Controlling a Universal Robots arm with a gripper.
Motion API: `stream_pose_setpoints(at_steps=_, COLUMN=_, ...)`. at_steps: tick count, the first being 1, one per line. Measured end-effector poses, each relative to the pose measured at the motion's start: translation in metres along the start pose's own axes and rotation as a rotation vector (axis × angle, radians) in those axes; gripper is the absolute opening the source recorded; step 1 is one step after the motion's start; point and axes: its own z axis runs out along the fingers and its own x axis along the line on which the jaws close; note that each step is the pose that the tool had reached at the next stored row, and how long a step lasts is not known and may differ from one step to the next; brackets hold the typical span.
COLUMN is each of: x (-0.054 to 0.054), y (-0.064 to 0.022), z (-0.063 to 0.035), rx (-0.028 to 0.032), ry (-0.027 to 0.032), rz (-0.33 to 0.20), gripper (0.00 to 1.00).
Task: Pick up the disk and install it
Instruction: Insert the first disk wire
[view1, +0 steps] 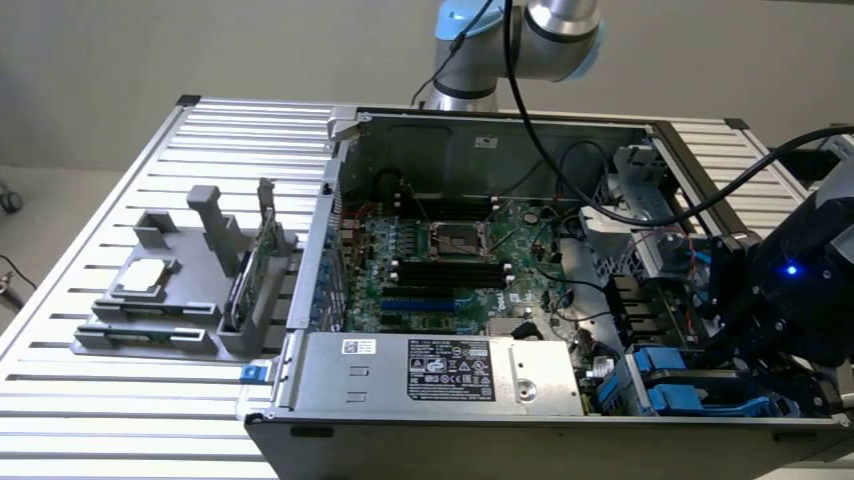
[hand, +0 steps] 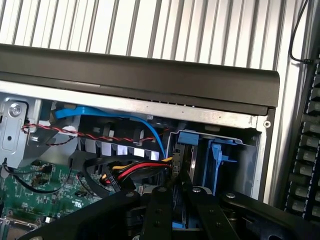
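the disk (hand: 181, 150) stands on edge in the blue drive bay (hand: 220, 155) at a corner of the computer case (view1: 534, 447), near the power supply (view1: 441, 370), clamped between the fingers of the gripper (hand: 176, 194).

- Open black-and-silver computer case (view1: 400, 130): from above, the middle over its green motherboard (view1: 441, 260) is free.
- Four o'clock corner in the exterior view: blue plastic drive carriers (view1: 674, 385) pack the bay, with the black gripper (hand: 179, 210) just over them.
- One o'clock: a black cable (view1: 525, 110) slings across.
- Six o'clock: a large silver labelled box (view1: 441, 370) walls the edge.
- Nine o'clock: a grey plastic fixture (view1: 174, 290) stands on the slatted metal table (view1: 240, 120), with bare slats around it.
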Motion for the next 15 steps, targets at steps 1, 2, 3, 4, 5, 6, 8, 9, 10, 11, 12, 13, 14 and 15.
stream_pose_setpoints(at_steps=1, x=0.0000, y=-0.0002, z=0.0000, rx=-0.0008, ry=-0.0002, rz=0.001, gripper=0.17)
stream_pose_setpoints(at_steps=2, x=0.0001, y=-0.0005, z=-0.0001, rx=-0.0021, ry=-0.0005, rz=0.001, gripper=0.17)
stream_pose_setpoints(at_steps=3, x=0.0002, y=-0.0011, z=-0.0002, rx=-0.0054, ry=-0.0009, rz=0.001, gripper=0.17)
stream_pose_setpoints(at_steps=4, x=0.0004, y=-0.0021, z=-0.0003, rx=-0.0109, ry=-0.0016, rz=0.000, gripper=0.17)
stream_pose_setpoints(at_steps=5, x=0.0005, y=-0.0032, z=-0.0005, rx=-0.0163, ry=-0.0024, rz=-0.001, gripper=0.17)
stream_pose_setpoints(at_steps=6, x=0.0006, y=-0.0043, z=-0.0006, rx=-0.0217, ry=-0.0030, rz=-0.001, gripper=0.17)
stream_pose_setpoints(at_steps=8, x=0.0008, y=-0.0059, z=-0.0008, rx=-0.0300, ry=-0.0040, rz=-0.002, gripper=0.17)
stream_pose_setpoints(at_steps=9, x=0.0009, y=-0.0066, z=-0.0009, rx=-0.0326, ry=-0.0046, rz=-0.001, gripper=0.17)
stream_pose_setpoints(at_steps=10, x=0.0010, y=-0.0070, z=-0.0009, rx=-0.0340, ry=-0.0056, rz=0.000, gripper=0.17)
stream_pose_setpoints(at_steps=11, x=0.0010, y=-0.0073, z=-0.0010, rx=-0.0347, ry=-0.0068, rz=0.001, gripper=0.17)
stream_pose_setpoints(at_steps=12, x=0.0011, y=-0.0075, z=-0.0009, rx=-0.0354, ry=-0.0083, rz=0.004, gripper=0.17)
stream_pose_setpoints(at_steps=13, x=0.0011, y=-0.0076, z=-0.0007, rx=-0.0360, ry=-0.0098, rz=0.007, gripper=0.17)
stream_pose_setpoints(at_steps=14, x=0.0011, y=-0.0077, z=-0.0006, rx=-0.0366, ry=-0.0112, rz=0.011, gripper=0.17)
stream_pose_setpoints(at_steps=15, x=0.0010, y=-0.0078, z=-0.0005, rx=-0.0373, ry=-0.0126, rz=0.015, gripper=0.17)
